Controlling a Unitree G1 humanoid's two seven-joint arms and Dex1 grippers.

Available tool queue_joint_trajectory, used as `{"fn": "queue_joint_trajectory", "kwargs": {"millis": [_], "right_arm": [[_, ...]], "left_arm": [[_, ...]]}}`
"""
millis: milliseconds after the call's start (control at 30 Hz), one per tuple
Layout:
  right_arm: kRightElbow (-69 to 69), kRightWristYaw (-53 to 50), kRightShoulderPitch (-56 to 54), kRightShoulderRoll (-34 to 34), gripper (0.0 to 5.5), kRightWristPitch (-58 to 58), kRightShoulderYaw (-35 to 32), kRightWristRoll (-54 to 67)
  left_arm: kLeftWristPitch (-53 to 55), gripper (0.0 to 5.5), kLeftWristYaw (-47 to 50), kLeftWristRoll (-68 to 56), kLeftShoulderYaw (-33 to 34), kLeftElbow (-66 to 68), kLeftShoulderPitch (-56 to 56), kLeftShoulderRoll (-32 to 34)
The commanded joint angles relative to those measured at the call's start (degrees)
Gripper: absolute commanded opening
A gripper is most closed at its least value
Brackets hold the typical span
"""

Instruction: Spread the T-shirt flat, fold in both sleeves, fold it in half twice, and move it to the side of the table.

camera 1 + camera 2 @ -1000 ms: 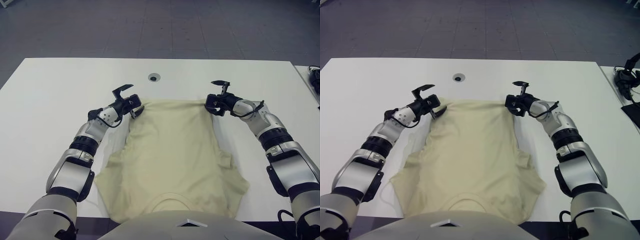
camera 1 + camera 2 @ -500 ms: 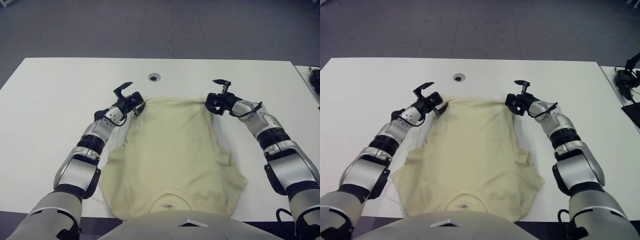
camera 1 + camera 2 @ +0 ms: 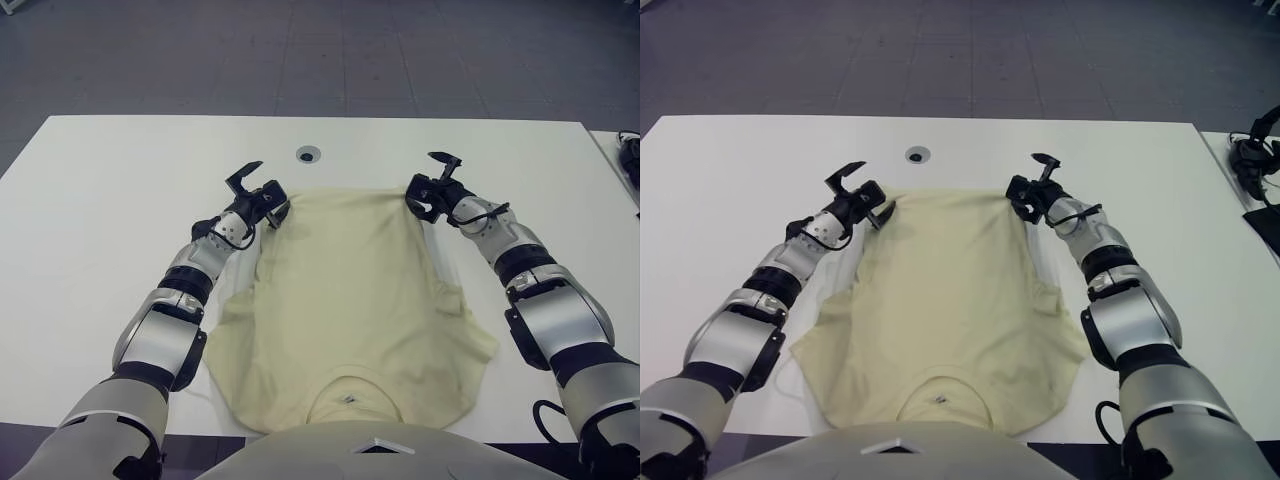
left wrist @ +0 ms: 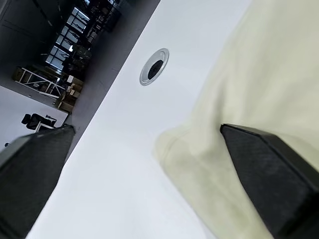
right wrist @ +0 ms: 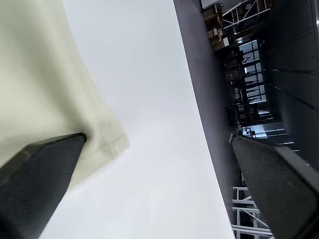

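The left arm (image 3: 185, 285) and right arm (image 3: 520, 262) both stretch forward, elbows out, wrists angled inward. The left gripper (image 3: 262, 193) and right gripper (image 3: 430, 184) sit level and well apart. Each has its jaws spread wide, one finger raised.

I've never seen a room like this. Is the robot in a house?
Probably a lab or workshop, not a house: a plain white table with a cable hole, a bare grey tiled floor, and metal racks far behind.

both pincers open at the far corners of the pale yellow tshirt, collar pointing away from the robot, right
No: the collar of the pale yellow fabric T-shirt lies nearest the robot, as the left eye view shows. The left pincer and right pincer are open at its far corners.
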Motion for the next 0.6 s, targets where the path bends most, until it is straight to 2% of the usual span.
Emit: {"fn": "queue_joint_trajectory", "kwargs": {"millis": [33,133,300,500,600], "right_arm": [[-15.6,3.5,8.5,-2.0,5.38,-7.1,-7.6,10.8],[-35.9,5.1,17.1,-2.7,5.38,-9.0,-14.3,21.1],[-60.4,3.3,28.4,-2.4,5.38,-4.6,-20.4,26.9],[-73.0,4.6,43.9,1.1,5.38,4.4,-22.4,40.5],[-76.5,3.5,53.2,3.0,5.38,5.1,-23.0,43.7]], "left_arm": [[-1.9,5.4,1.7,-4.8,5.3,-13.6,4.0,0.5],[0.6,5.4,0.0,-10.5,10.2,-32.4,10.7,1.2],[11.6,5.4,-3.1,-19.0,16.7,-62.7,22.7,2.4],[23.6,5.4,-4.0,-32.1,21.1,-90.6,48.3,1.1],[19.8,5.4,-1.5,-34.3,20.7,-96.5,66.4,-3.9]]}}
